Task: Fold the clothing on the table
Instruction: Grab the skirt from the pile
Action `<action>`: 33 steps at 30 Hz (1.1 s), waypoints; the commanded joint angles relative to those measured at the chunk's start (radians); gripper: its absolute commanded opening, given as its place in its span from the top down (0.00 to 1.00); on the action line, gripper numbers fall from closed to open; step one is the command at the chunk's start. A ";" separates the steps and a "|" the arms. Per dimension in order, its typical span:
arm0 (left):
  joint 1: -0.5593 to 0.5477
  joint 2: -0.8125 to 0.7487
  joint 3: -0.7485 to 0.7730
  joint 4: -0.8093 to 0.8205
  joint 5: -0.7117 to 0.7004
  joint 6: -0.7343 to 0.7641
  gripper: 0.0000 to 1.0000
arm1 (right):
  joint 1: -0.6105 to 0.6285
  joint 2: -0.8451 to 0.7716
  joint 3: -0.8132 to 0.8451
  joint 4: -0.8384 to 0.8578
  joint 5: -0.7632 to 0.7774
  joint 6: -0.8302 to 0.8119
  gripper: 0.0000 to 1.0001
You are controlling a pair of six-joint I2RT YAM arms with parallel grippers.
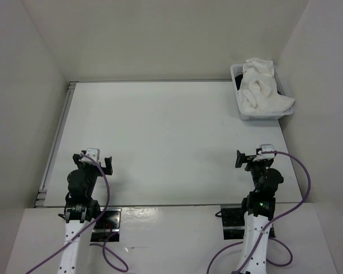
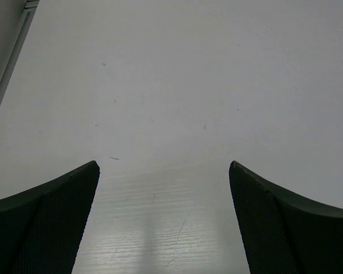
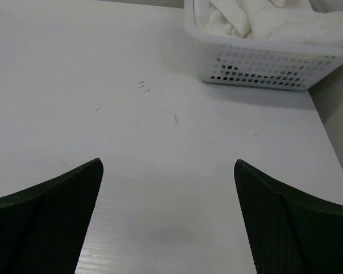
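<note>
Nearest, left gripper (image 2: 164, 166) and right gripper (image 3: 168, 164) hang low at 8 and 4 o'clock, jaws wide apart and empty, presumably parked before a first reach. No white pleated skirt lies spread out. Crumpled white cloth (image 1: 262, 85), pleats indiscernible, fills the white perforated plastic basket (image 3: 263, 65) at 1 o'clock on the white bench (image 1: 160, 131).

Left gripper (image 2: 164, 165) above the white table (image 2: 188, 80).
Its two dark fingers (image 2: 46, 222) stand wide apart, tabletop showing between; a grey edge strip (image 2: 8, 63) runs ahead on its left.
</note>
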 commanded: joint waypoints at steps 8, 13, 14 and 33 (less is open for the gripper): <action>-0.003 -0.132 -0.037 0.020 -0.007 -0.007 0.00 | -0.032 -0.078 -0.046 0.008 -0.036 0.011 0.01; -0.003 -0.132 -0.037 0.020 -0.007 -0.007 0.00 | -0.032 -0.078 -0.046 0.008 -0.036 0.011 0.01; -0.003 -0.132 -0.037 0.020 -0.007 -0.007 0.00 | -0.032 -0.078 -0.046 0.023 -0.048 0.011 0.01; -0.003 -0.132 -0.037 0.020 -0.007 -0.007 0.00 | -0.034 0.297 0.761 -0.143 -0.013 0.019 0.01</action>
